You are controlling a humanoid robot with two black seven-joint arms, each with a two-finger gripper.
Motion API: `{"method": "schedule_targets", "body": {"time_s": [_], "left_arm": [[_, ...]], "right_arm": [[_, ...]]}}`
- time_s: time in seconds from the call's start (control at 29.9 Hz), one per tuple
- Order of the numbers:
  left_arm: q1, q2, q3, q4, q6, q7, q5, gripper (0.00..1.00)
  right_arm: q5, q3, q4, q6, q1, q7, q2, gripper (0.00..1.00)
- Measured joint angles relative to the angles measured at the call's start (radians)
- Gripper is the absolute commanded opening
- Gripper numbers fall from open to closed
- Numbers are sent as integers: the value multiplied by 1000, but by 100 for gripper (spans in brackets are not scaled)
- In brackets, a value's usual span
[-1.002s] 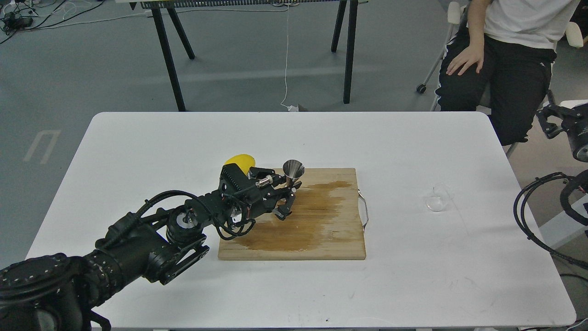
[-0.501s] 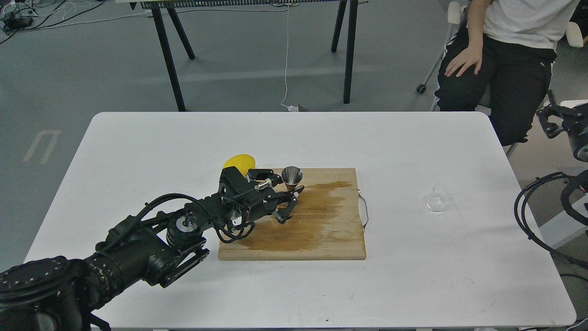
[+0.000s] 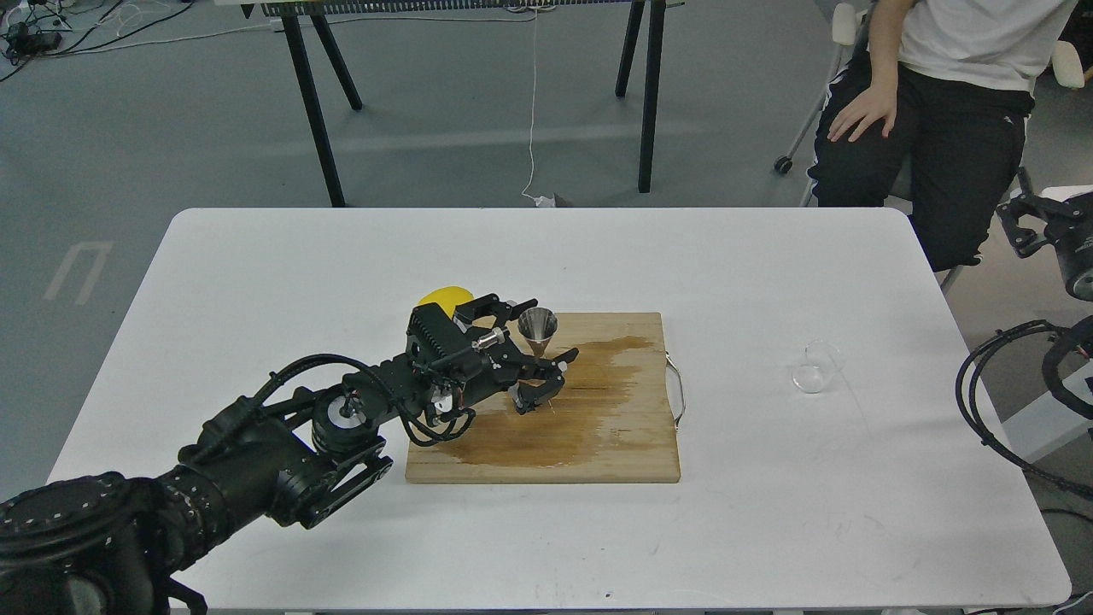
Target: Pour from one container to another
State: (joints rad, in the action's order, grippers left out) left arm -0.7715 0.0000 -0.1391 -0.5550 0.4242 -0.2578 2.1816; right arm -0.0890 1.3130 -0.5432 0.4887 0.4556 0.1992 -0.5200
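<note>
**Glass cup upright, jigger upright on the board**

Glass cup (image 3: 813,369), clear and round-bodied, stands upright on the white surface (image 3: 256,282), well to the right of the wooden cutting board (image 3: 598,444). Its long axis runs roughly vertical, though which end is the mouth I cannot tell through the clear glass. Nothing touches it.

The jigger (image 3: 538,333), shiny steel with a cone flaring upward from a narrow waist, stands upright near the middle of the board's far edge, its open mouth facing up and its long axis vertical. The board is pale wood with a broad darker wet-looking stain across its middle and a thin metal handle (image 3: 679,389) on its right edge.

The left gripper (image 3: 534,346) reaches in from the lower left, its black fingers (image 3: 504,303) spread apart, one behind the jigger and one in front, around the lower part of the jigger; whether they touch it is unclear. A yellow rounded object (image 3: 444,299) sits just behind the gripper's wrist.

At the right edge, the right gripper (image 3: 1025,224) hangs off the surface, fingers too dark and small to judge.
</note>
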Motion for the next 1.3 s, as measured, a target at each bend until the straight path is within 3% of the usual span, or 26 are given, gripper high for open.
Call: {"method": "schedule_targets", "body": {"time_s": [0.27, 0.47, 0.63, 0.83, 0.97, 1.1, 1.3], "left_arm": [[-51, 0, -125, -74, -6, -10, 0, 98], [-137, 3, -186, -217, -92, -12, -96, 98], [-220, 16, -301, -241, -208, -40, -508, 98], [-268, 43, -383, -233, -350, -84, -1117, 99], [-269, 68, -395, -231, -390, -87, -1470, 99], [-261, 82, -443, -187, -427, -84, -1762, 99], [-238, 98, -524, -83, -610, -78, -2129, 100]], "right_arm": [[0, -1, -1, 0, 0, -7, -11, 100], [0, -6, 3, 0, -3, -5, -52, 100], [0, -7, 1, 0, -4, -11, -95, 100], [-92, 0, -37, 0, -75, -95, -115, 100], [-256, 4, -190, 0, -219, -138, -115, 100], [-319, 27, -348, 0, -390, -132, -112, 99], [-316, 58, -448, 0, -558, -108, -79, 100]]}}
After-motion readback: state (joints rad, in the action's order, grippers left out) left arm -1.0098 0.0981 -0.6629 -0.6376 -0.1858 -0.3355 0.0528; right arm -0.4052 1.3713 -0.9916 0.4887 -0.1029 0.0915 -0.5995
